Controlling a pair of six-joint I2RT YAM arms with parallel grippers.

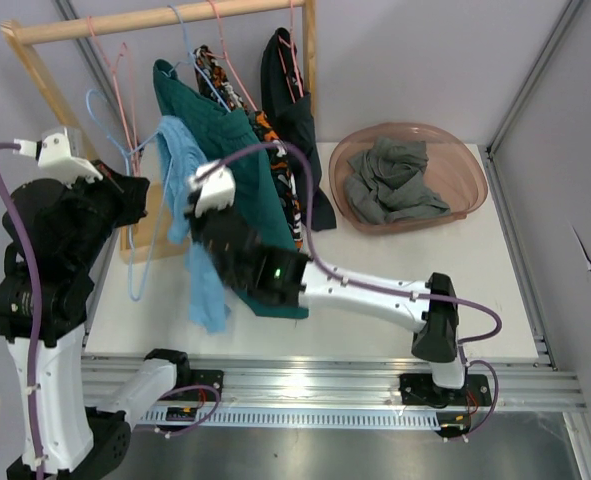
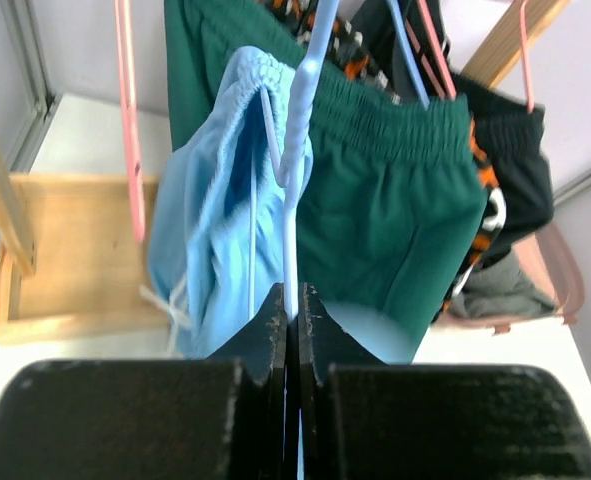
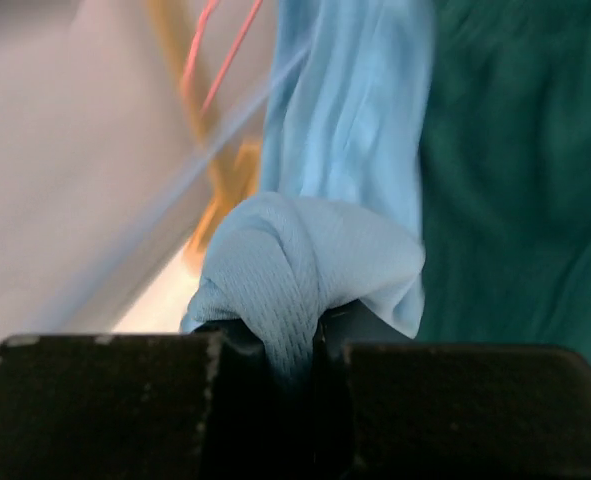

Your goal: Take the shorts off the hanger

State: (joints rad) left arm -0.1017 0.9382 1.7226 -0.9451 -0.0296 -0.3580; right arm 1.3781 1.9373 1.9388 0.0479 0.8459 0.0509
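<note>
Right jaws tight on blue shorts (image 3: pixel 305 270)

The white desk (image 1: pixel 395 250) is flat and smooth. At about 1 o'clock a round, brown, see-through bowl (image 1: pixel 472 178) sits on it. At about 10 o'clock the flat wooden foot (image 1: pixel 147 232) of a rack stands on it, near the left edge.

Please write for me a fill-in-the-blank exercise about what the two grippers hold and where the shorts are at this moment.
1. The left gripper is ____ (open or shut) on the thin light blue hanger.
2. The right gripper pinches soft cloth shorts of ____ colour.
3. The crumpled cloth shorts lying in the translucent brown plastic tub are ____.

Missing words: shut; light blue; grey.
</note>
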